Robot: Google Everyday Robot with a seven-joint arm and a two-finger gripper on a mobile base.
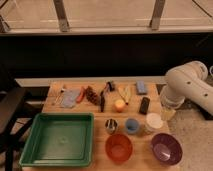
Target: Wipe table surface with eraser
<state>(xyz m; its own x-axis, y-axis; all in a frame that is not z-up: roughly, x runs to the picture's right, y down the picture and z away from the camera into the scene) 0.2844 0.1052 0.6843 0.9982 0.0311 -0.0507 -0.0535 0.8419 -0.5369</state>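
Observation:
The eraser (144, 105), a small black block, lies flat on the right part of the light wooden table surface (70, 107), just behind a white cup (153, 121). My white arm (186, 84) reaches in from the right. Its gripper (167, 112) hangs at the table's right edge, a short way right of the eraser and apart from it. The gripper is open and I see nothing in it.
A green tray (57, 137) fills the front left. Orange bowl (119, 147), purple bowl (166, 148), metal cup (111, 125) and blue cup (132, 126) stand in front. A blue-grey block (141, 87), black-handled tool (103, 97), orange ball (119, 105) and small items lie behind.

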